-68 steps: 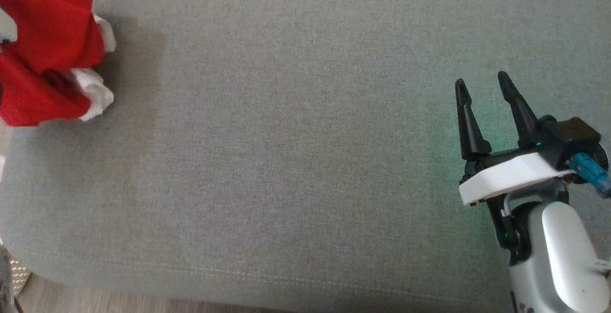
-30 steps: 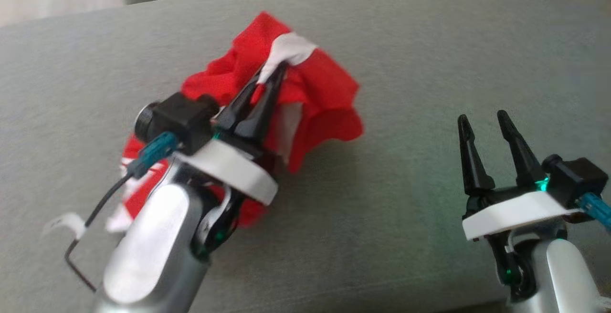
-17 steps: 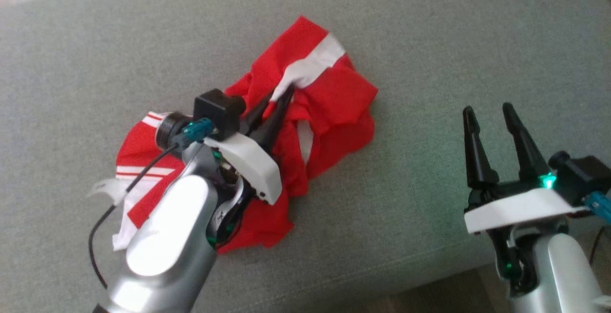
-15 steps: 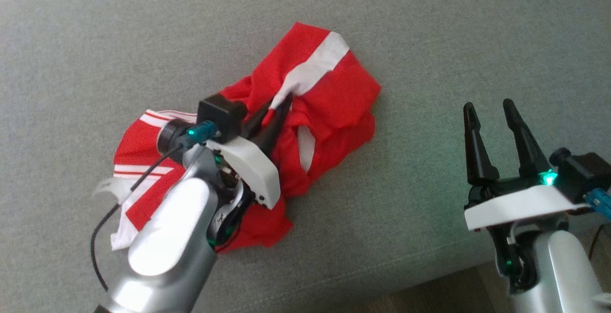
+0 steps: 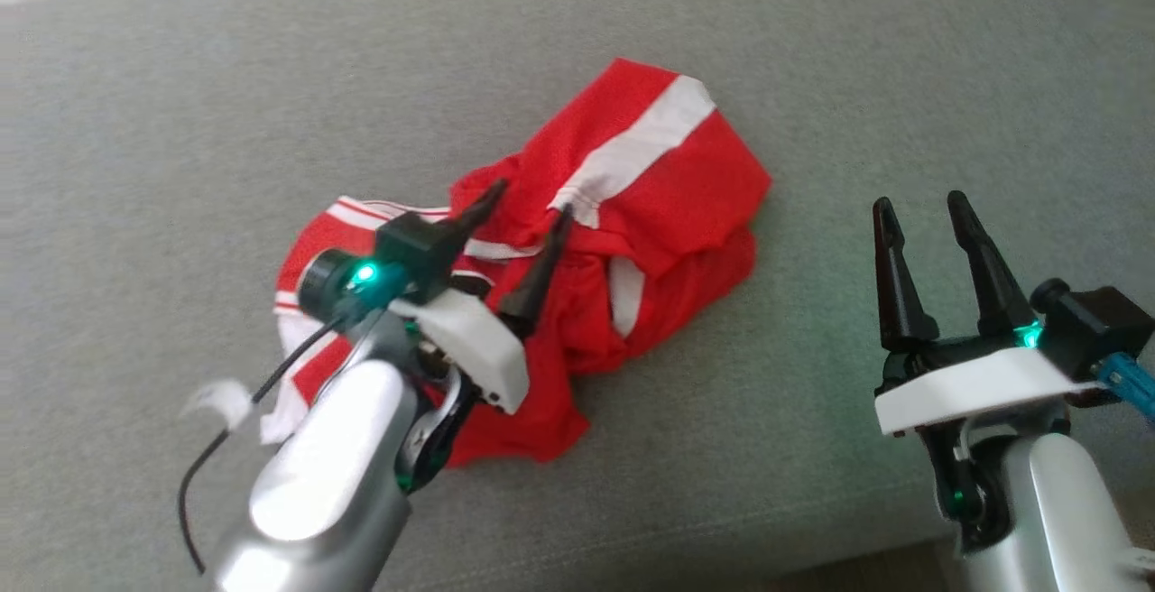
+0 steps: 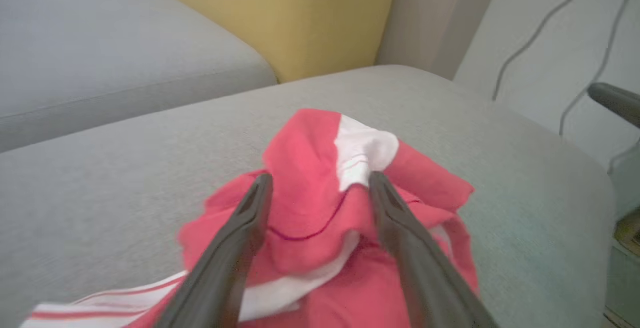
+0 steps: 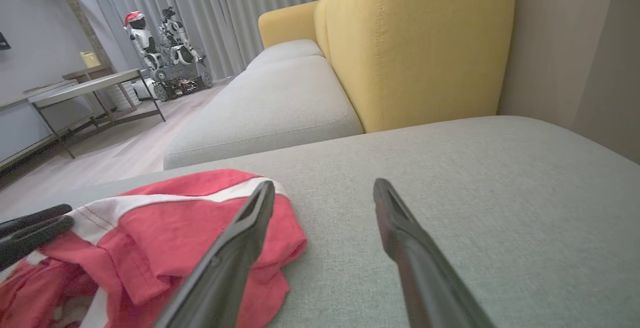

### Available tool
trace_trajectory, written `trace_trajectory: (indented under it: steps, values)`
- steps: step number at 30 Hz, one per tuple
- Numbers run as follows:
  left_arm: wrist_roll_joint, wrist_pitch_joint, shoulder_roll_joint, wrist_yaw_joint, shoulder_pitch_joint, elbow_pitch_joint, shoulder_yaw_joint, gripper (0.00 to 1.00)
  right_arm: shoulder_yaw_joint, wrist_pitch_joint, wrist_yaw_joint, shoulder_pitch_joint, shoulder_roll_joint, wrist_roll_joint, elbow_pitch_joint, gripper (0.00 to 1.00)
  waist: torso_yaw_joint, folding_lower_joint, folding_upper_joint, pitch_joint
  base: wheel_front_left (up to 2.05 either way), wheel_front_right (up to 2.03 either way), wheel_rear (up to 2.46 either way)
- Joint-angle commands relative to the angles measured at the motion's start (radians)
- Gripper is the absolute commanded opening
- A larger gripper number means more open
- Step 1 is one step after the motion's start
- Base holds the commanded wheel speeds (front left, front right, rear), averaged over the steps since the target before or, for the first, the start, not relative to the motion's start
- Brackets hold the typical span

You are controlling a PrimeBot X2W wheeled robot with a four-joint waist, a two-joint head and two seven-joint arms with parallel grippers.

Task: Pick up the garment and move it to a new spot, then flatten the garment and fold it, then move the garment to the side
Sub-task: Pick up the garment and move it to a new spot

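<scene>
The crumpled red fabric garment with white stripes (image 5: 668, 168) lies heaped at the centre of the head view on the grey upholstered sofa cushion (image 5: 226, 78). The left claw (image 5: 532, 198) is spread wide astride a fold, gripping nothing. The right claw (image 5: 919, 201), at lower right, is wide and empty, well apart. The relocation looks done. Flattening comes next, which calls for both claws to pinch opposite edges and draw them outward.

Bare cushion (image 5: 902, 78) all around crumpled garment (image 5: 668, 186); yellow backrest (image 7: 425, 43) beyond.

Grey sofa (image 5: 812, 78), yellow backrest (image 7: 425, 43), curtains (image 7: 210, 13), perhaps wooden floor (image 7: 125, 143).
</scene>
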Motion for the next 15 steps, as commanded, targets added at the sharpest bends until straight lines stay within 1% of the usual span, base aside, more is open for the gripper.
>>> trace_trajectory:
  steps: [1, 6, 10, 15]
  values:
    - [0.002, -0.014, 0.02, 0.007, -0.01, -0.039, 0.042, 1.0, 0.018, -0.003, -0.001, -0.029, -0.004, -0.008, -0.032, 1.0, 0.02, 0.0, -0.0001, -0.017, 0.0, 0.0, 0.0]
    - [-0.014, -0.091, 0.042, 0.076, 0.049, -0.099, 0.109, 1.0, 0.007, 0.015, -0.001, -0.017, -0.004, -0.023, -0.037, 1.0, 0.071, 0.0, -0.0001, -0.048, 0.0, 0.0, 0.0]
    - [-0.03, -0.126, 0.062, 0.125, 0.094, -0.133, 0.166, 1.0, 0.003, 0.029, -0.001, -0.01, -0.004, -0.032, -0.038, 1.0, 0.106, 0.0, -0.0001, -0.071, 0.0, 0.0, 0.0]
    - [-0.048, -0.153, 0.094, 0.169, 0.154, -0.163, 0.231, 1.0, -0.001, 0.044, -0.001, -0.001, -0.004, -0.048, -0.039, 1.0, 0.139, 0.0, -0.0001, -0.094, 0.0, 0.0, 0.0]
